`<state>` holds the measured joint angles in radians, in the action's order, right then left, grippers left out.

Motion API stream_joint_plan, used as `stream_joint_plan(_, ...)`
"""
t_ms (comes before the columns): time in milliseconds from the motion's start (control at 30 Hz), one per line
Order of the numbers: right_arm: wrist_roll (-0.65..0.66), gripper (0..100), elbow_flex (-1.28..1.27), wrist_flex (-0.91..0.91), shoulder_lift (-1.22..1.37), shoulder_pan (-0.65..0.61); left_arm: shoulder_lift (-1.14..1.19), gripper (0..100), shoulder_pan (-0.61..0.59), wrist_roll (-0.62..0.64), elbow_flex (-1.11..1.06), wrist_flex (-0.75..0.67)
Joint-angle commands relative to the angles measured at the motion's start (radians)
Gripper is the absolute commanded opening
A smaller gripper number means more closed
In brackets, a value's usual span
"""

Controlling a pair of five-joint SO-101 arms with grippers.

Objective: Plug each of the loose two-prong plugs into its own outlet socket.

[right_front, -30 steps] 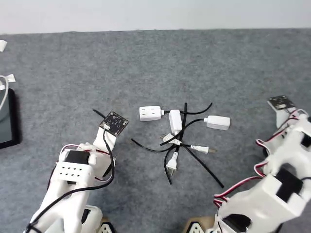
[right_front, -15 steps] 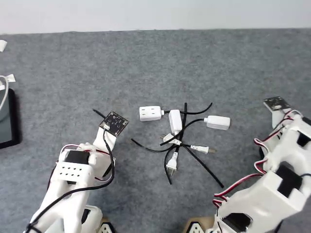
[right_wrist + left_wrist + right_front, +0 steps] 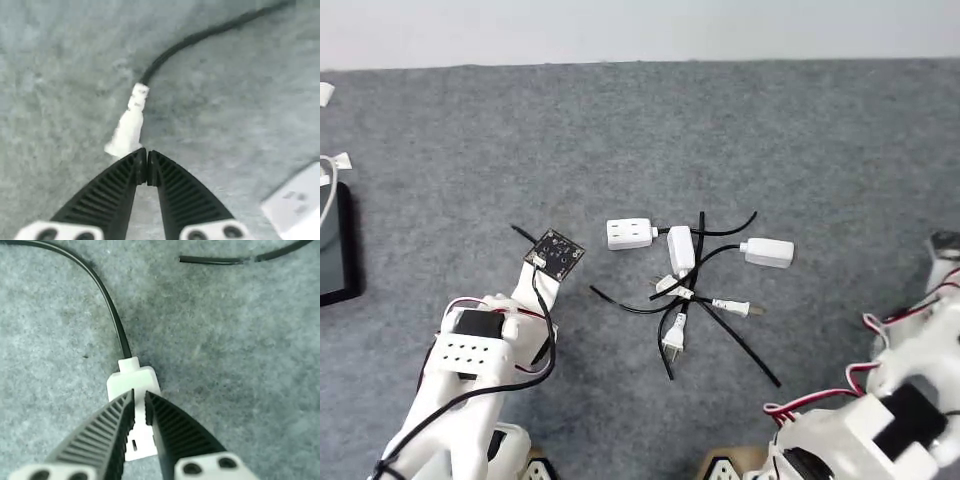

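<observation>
Three white outlet sockets (image 3: 629, 233) (image 3: 680, 250) (image 3: 768, 252) lie mid-table among tangled black cords (image 3: 705, 262). Just in front of them are three white two-prong plugs (image 3: 673, 287) (image 3: 732, 305) (image 3: 673, 340), all loose. In the left wrist view my left gripper (image 3: 139, 396) is shut with nothing in it; a white socket (image 3: 132, 377) with its black cord lies just beyond and under the tips. My right gripper (image 3: 146, 157) is shut and holds nothing. A white plug (image 3: 129, 125) lies just past its tips, and a white socket (image 3: 295, 205) sits off to one side.
The table is covered by a grey mat (image 3: 640, 130). A black device (image 3: 335, 245) with a white cable lies at the left edge, with small white scraps (image 3: 325, 95) behind it. The left arm (image 3: 470, 370) is at the front left, the right arm (image 3: 910, 400) at the front right edge.
The right arm has swung toward the right edge of the table, away from the cords. The left arm, sockets and plugs have not moved.
</observation>
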<state>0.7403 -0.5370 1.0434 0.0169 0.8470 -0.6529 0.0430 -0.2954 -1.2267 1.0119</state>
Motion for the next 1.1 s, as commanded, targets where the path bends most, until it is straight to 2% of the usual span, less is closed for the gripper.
stream_joint_plan(0,-0.006,0.9,-0.055,-0.097,-0.056,-0.027,0.026,1,-0.005,-0.011,-0.018,0.014)
stream_joint_plan(200,-0.008,0.9,-0.101,-0.142,-0.054,-0.091,0.026,1,-0.005,-0.011,-0.018,0.015)
stream_joint_plan(500,-0.06,1.0,-0.035,-0.14,-0.088,-0.097,0.026,1,-0.005,-0.011,-0.018,0.015)
stream_joint_plan(767,-0.068,1.0,-0.035,-0.142,-0.09,-0.186,0.026,1,-0.005,-0.011,-0.018,0.015)
stream_joint_plan(867,-0.114,1.0,-0.034,-0.191,-0.09,-0.214,0.026,1,-0.005,-0.011,-0.018,0.015)
stream_joint_plan(1067,-0.123,1.1,-0.034,-0.254,-0.088,-0.216,0.025,1,-0.002,-0.014,-0.015,0.017)
